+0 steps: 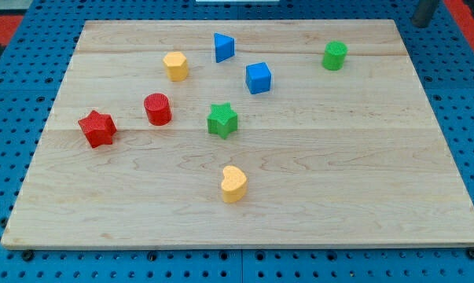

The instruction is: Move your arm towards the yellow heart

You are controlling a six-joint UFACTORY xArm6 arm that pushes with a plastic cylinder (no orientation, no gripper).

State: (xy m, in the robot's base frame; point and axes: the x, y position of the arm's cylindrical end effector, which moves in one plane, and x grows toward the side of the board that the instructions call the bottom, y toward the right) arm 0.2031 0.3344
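The yellow heart [233, 183] lies on the wooden board [362, 157], below the board's middle. My rod shows only as a dark stub at the view's top right corner, and my tip [420, 23] is at the board's far right corner. It is far up and to the right of the heart and touches no block. The nearest block to the tip is the green cylinder [335, 56].
Other blocks lie on the board: a green star [222, 119] above the heart, a blue cube [259, 78], a blue triangle [223, 47], a yellow hexagon-like block [175, 65], a red cylinder [157, 108] and a red star [97, 129] at the left.
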